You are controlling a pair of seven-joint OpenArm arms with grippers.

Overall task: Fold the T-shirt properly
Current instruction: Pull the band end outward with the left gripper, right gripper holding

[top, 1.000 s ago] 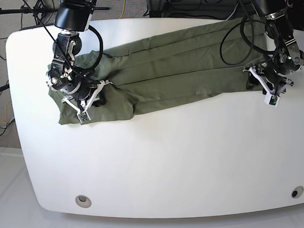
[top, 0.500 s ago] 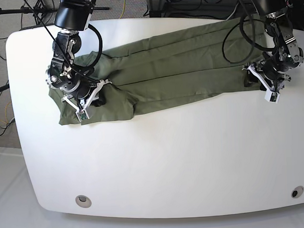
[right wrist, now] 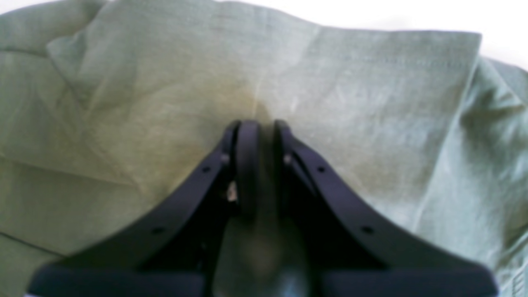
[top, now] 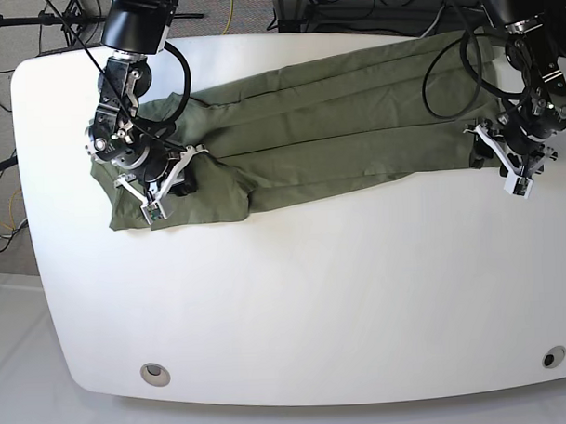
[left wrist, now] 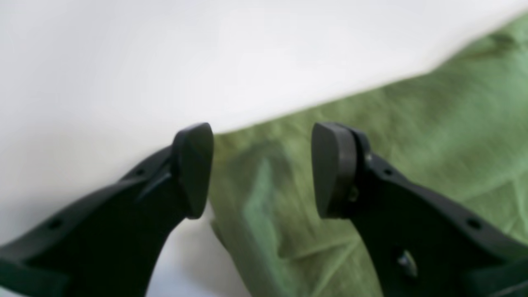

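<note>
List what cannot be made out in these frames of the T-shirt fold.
- Neck tag of the T-shirt: too small in the base view, blurred in both wrist views.
- Cloth between the right claw tips: the dark fingers hide most of the pinch.
- Shirt end by the left claw: hidden by the arm in the base view; blurred in the left wrist view.

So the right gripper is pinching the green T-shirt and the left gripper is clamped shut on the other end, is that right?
Not quite. The right gripper is pinching the T-shirt, but the left gripper is open, its jaws spread over the cloth's edge, as the left wrist view shows.
</note>
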